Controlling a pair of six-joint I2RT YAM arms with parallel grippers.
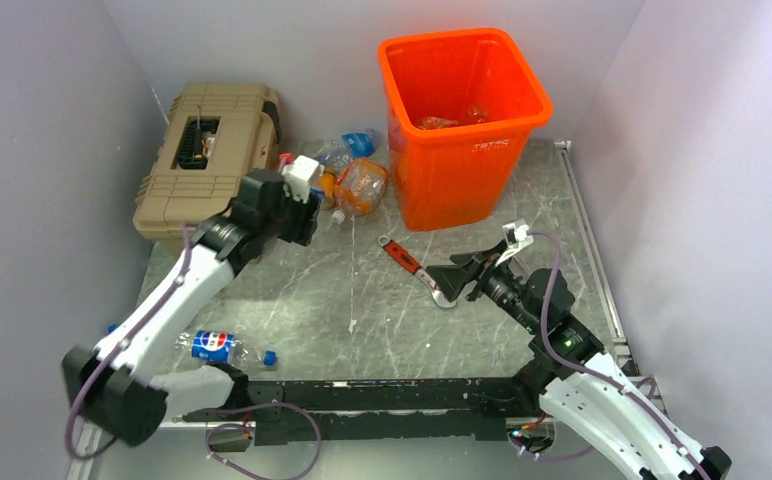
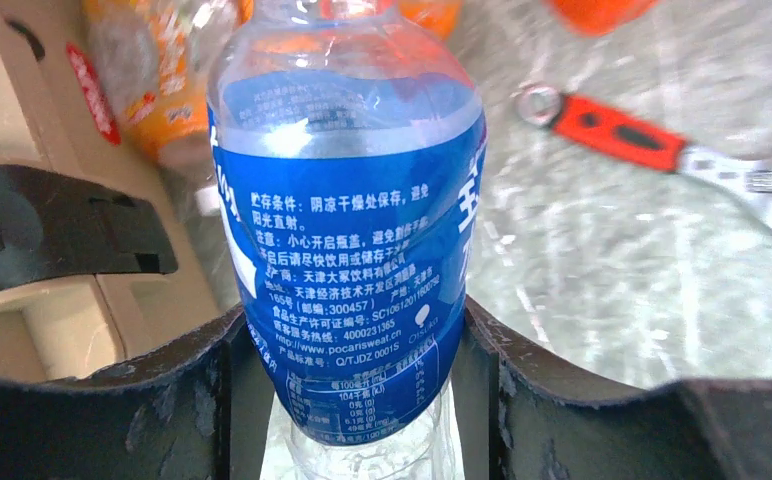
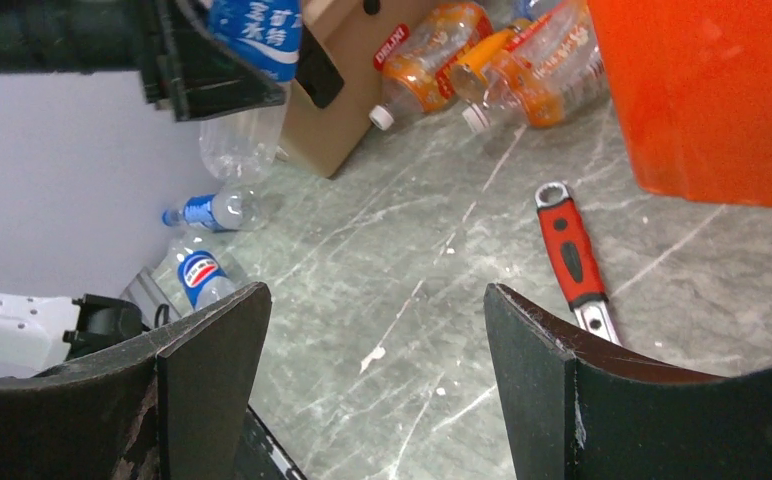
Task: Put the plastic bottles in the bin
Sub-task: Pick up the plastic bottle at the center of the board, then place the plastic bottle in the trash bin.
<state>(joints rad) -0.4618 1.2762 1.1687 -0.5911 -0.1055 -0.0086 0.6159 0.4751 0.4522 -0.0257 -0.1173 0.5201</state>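
Our left pincer [image 2: 354, 385] was closed on the blue-labelled bottle [image 2: 347, 230], one finger on each side of its lower label. The bottle's long axis ran across the pincer, side-on to the wrist camera. We could not see its cap.

In the top view this pincer was above the counter [image 1: 342, 300], just beside the tan toolbox [image 1: 202, 160]. The orange bin [image 1: 462, 170] stood to its right and a little farther from the arm bases. We judged this to be the relation that decided the coming move: the bottle had to travel rightward and pass over the bin's left rim, so it needed to be higher than that rim. From these views we could not say for sure whether it already was.

Between the left pincer and the bin, some orange-tinted bottles [image 1: 362, 185] lay on the counter, against the bin's left wall. They were low and, we think, under the path rather than in it. A few bottles [image 1: 452, 120] were already inside the bin.

Our right pincer [image 3: 372, 340] was open and held nothing. It hung over the counter near the red-handled wrench [image 1: 402, 255], in front of the bin. It was the nearer one to the bin, but the left arm had the load. A Pepsi bottle [image 1: 217, 346] lay near the left arm's base, well apart from the bin.
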